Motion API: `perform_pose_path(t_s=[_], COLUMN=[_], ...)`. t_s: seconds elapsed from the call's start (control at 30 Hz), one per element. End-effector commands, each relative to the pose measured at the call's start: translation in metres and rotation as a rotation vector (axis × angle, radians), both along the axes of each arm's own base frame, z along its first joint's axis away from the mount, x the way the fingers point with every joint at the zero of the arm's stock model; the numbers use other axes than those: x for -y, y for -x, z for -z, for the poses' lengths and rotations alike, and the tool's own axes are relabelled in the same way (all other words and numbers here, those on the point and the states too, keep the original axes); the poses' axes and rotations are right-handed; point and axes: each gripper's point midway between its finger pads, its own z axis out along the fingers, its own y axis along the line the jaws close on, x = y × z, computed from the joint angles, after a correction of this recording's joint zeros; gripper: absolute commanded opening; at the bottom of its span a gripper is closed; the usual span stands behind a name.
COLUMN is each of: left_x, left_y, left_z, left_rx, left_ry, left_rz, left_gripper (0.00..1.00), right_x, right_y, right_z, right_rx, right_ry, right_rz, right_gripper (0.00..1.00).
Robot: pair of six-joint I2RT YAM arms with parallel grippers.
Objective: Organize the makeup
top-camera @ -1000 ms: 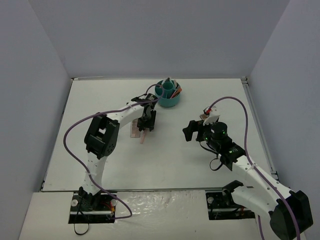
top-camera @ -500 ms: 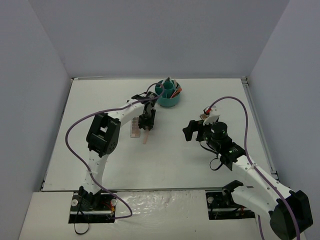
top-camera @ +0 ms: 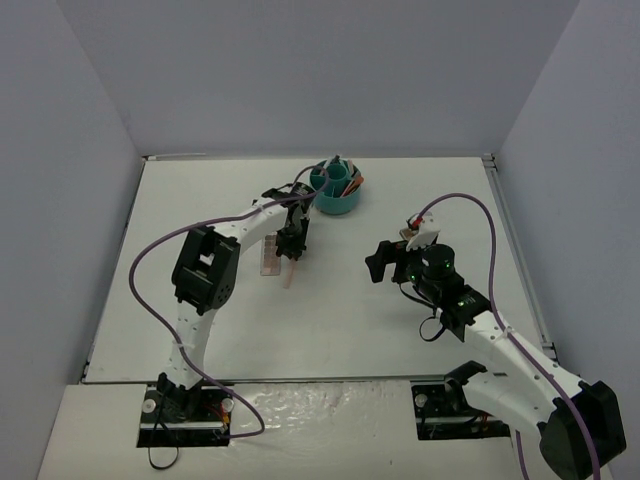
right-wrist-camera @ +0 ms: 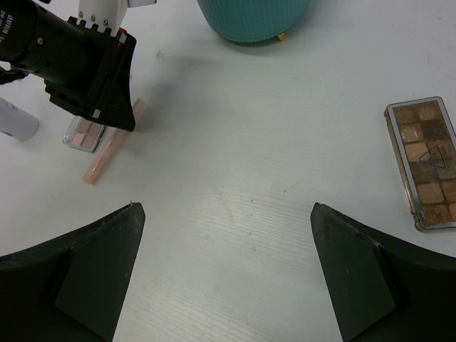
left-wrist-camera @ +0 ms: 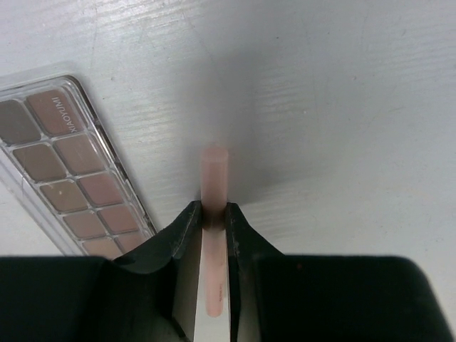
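Two grippers worked over the white table (top-camera: 200,330). Nearest the bases, the right gripper (right-wrist-camera: 224,211) hovered with its jaws spread wide and nothing between them. A brown eyeshadow palette (right-wrist-camera: 426,162) lay flat on the table to its right. Farther out, the left gripper (left-wrist-camera: 214,214) was clenched on the pink stick (left-wrist-camera: 214,178). Both fingertips (left-wrist-camera: 187,222) pressed its sides, and its far end poked out beyond them. The stick lay on the table just beside the pink eyeshadow palette (left-wrist-camera: 64,171). A white bottle (right-wrist-camera: 14,121) lay to the left of that palette. Farthest away stood the round teal cup (top-camera: 336,190), holding a few thin sticks, one of them orange (top-camera: 352,185); which compartment each sat in could not be told.
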Motion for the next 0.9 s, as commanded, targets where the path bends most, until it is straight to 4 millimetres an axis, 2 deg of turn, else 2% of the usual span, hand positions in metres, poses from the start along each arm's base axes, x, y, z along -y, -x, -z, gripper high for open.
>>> perform_pose_path(t_s=[0.0, 0.2, 0.3, 0.47, 0.57, 0.7, 0.87], left_x=[0.012, 0.021, 0.035, 0.046, 0.048, 0.049, 0.061], left_y=[-0.039, -0.088, -0.117, -0.154, -0.173, -0.192, -0.211], left_z=[-0.106, -0.198, -0.248, -0.293, -0.314, -0.33, -0.326], left_rx=[0.31, 0.68, 0.898, 1.124, 1.246, 1.368, 1.419], left_ry=[0.125, 0.191, 0.27, 0.364, 0.421, 0.469, 0.549], left_rz=[0.054, 0.097, 0.132, 0.18, 0.206, 0.237, 0.28], left_gripper=[0.0, 0.0, 0.0, 0.0, 0.0, 0.0, 0.0], right_x=[-0.002, -0.002, -0.001, 0.001, 0.002, 0.003, 0.004], right_y=[-0.01, -0.009, -0.008, -0.008, -0.008, -0.007, -0.008], right_z=[-0.021, -0.025, -0.028, -0.03, -0.032, -0.034, -0.033], right_rx=[0.073, 0.086, 0.099, 0.111, 0.117, 0.124, 0.124], right_ry=[-0.044, -0.049, -0.051, -0.05, -0.049, -0.049, -0.045], right_rz=[0.008, 0.006, 0.008, 0.013, 0.016, 0.015, 0.019], right_gripper=[1.0, 1.0, 1.0, 1.0, 1.0, 1.0, 1.0])
